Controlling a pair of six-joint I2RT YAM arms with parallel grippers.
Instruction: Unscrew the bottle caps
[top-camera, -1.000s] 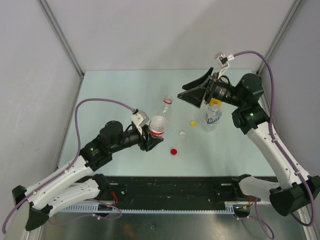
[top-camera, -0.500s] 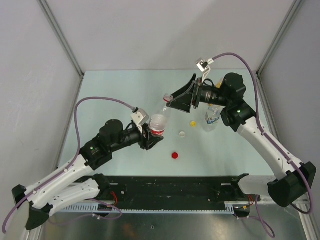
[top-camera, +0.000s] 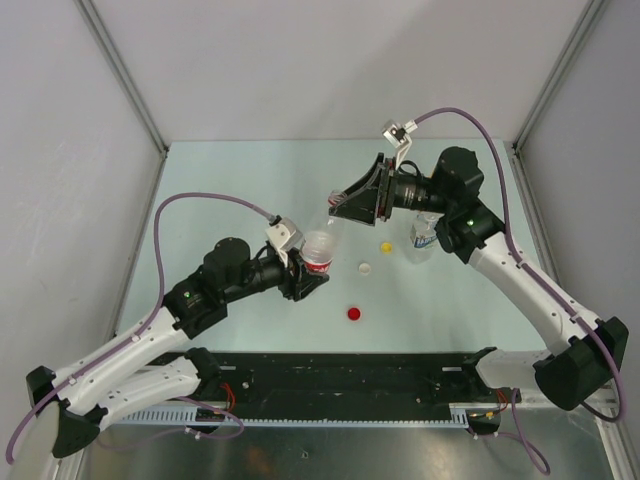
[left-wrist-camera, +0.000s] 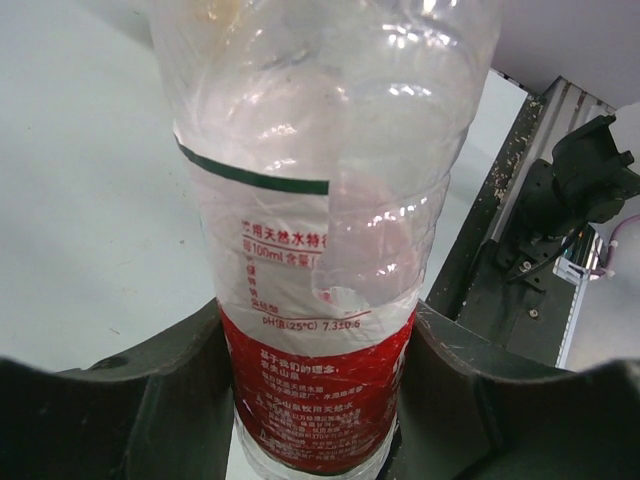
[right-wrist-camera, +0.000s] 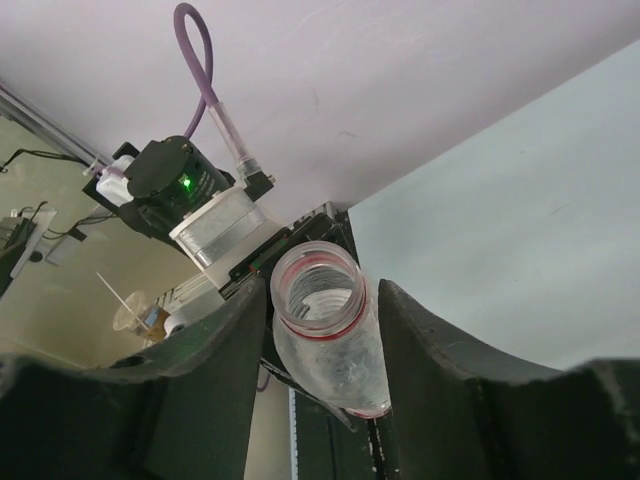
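Note:
My left gripper (top-camera: 305, 272) (left-wrist-camera: 318, 400) is shut on the lower body of the clear bottle with the red-white label (top-camera: 318, 246) (left-wrist-camera: 320, 250) and holds it tilted above the table. The bottle's mouth (right-wrist-camera: 318, 283) is open, with no cap on it and a red ring below the thread. My right gripper (top-camera: 338, 203) (right-wrist-camera: 322, 300) has closed in on that neck, one finger against each side. Three loose caps lie on the table: yellow (top-camera: 386, 245), white (top-camera: 366, 267) and red (top-camera: 353, 313). A clear bottle with a blue-white label (top-camera: 424, 238) stands under my right arm.
The pale green table (top-camera: 230, 180) is enclosed by grey walls at the back and on both sides. A black rail (top-camera: 340, 375) with the arm bases runs along the near edge. My right arm reaches across the table's back right part.
My right gripper swung left from above the blue-label bottle to the held bottle's neck, and its jaws closed in on it. The red cap slid slightly nearer. The left gripper kept its hold.

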